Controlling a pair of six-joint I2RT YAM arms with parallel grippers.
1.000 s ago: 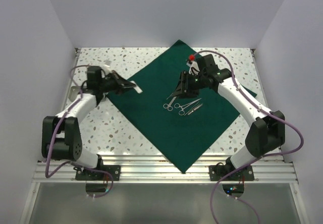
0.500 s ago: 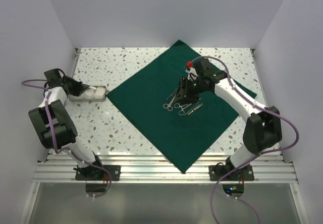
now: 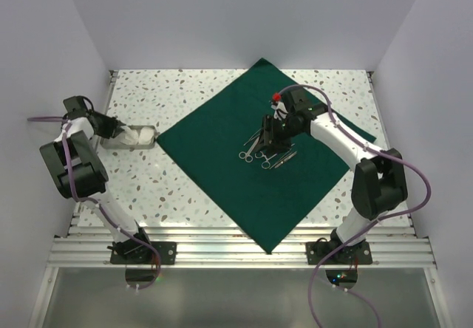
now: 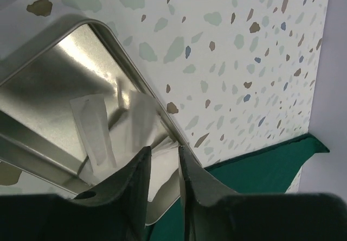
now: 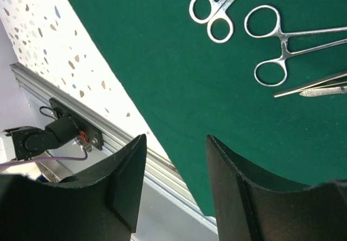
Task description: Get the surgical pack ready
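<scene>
The soft green cloth [image 3: 222,136] lies on the bench [image 3: 192,195] with slippery scissors [image 5: 210,19] on it, the right jaws hang half open and empty above them, and the left jaws, open a crack and empty, hover over light, floppy gauze [image 4: 95,129] in a tray [image 4: 54,73], best pinched by its edge.

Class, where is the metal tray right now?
In the top view, the metal tray sits on the left, just beside the green drape's left corner.
</scene>
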